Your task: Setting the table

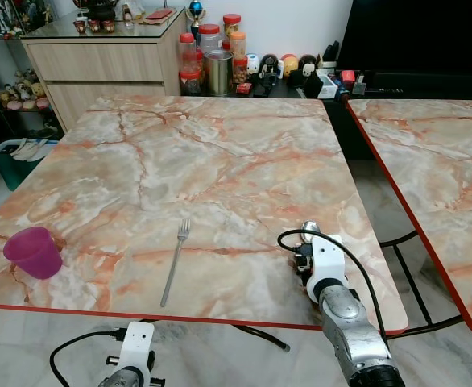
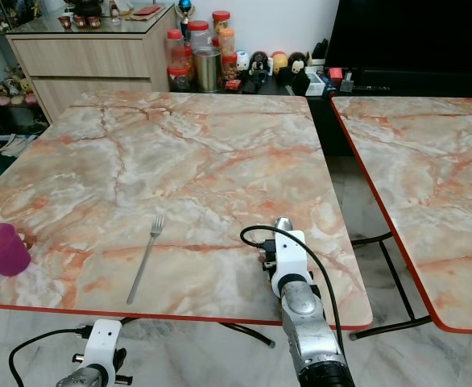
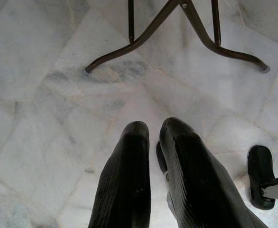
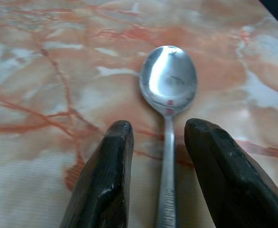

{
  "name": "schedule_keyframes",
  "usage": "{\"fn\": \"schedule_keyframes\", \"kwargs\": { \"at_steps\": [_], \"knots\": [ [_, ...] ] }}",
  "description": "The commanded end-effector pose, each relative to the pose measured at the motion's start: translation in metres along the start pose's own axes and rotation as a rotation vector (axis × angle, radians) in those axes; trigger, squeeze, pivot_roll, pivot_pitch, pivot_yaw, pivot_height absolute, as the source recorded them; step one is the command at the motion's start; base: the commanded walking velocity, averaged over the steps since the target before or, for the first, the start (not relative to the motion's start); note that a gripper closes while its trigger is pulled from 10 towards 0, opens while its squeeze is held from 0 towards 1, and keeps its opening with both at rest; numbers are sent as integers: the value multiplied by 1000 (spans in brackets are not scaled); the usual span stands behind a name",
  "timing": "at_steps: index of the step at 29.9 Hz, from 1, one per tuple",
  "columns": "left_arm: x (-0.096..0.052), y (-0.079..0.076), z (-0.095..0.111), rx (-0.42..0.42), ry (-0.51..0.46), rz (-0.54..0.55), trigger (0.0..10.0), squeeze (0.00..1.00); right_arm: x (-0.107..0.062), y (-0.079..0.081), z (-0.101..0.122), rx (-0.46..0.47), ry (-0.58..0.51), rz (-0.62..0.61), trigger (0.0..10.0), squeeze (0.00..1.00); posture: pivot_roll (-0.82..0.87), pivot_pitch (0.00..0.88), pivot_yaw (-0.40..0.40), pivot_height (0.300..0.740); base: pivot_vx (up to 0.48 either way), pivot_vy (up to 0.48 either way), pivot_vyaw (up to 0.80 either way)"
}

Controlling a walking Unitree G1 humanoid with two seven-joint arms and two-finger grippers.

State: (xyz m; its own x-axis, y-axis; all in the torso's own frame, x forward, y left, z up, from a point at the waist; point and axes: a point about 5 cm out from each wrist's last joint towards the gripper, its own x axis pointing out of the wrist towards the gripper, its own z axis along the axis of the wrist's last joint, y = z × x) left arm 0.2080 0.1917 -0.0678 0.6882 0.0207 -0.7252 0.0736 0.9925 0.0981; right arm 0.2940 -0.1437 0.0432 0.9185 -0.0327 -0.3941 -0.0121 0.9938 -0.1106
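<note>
1. While my right gripper [image 4: 153, 180] straddles the spoon [image 4: 169, 85] on the table [image 1: 220, 153], fingers apart, spoon lies right of fork [image 1: 174, 262].
2. Lift straight, avoid nudging it.
3. Left gripper [image 3: 153, 142] idle, fingers nearly together.

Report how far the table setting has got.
Done: a fork lies on the marble table near its front edge, and a pink cup stands at the front left corner. In hand: the right gripper is at the table with its jaws open either side of a spoon lying flat. Left: no plate is visible. The left gripper hangs idle below the table.
</note>
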Motion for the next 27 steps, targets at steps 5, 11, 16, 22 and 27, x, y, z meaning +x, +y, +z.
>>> {"fn": "schedule_keyframes", "kwargs": {
  "at_steps": [5, 11, 16, 22, 27],
  "knots": [
    [0, 0, -1, 17, 20, -1, 10000, 0, 2, -9, 2, 41, -10, -66, 10000, 0, 21, 0, -10, 736, 0, 0, 0],
    [0, 1, -1, 19, 24, -2, 10000, 0, 3, -9, -1, 57, 15, -66, 10000, 0, 24, 0, -9, 736, 0, 0, 0],
    [0, 1, -1, 18, 26, -1, 10000, 0, 4, -6, -5, 49, 37, -54, 10000, 0, 25, 0, -8, 736, 0, 0, 0],
    [0, 1, -3, 22, 34, 0, 10000, 0, 5, -3, -7, 41, 54, -29, 10000, 0, 22, 0, -9, 736, 0, 0, 0],
    [0, 0, -3, 17, 36, -1, 10000, 0, 5, 0, -8, 32, 64, -8, 1373, 0, 24, 0, -11, 736, 0, 0, 0]
  ]
}}
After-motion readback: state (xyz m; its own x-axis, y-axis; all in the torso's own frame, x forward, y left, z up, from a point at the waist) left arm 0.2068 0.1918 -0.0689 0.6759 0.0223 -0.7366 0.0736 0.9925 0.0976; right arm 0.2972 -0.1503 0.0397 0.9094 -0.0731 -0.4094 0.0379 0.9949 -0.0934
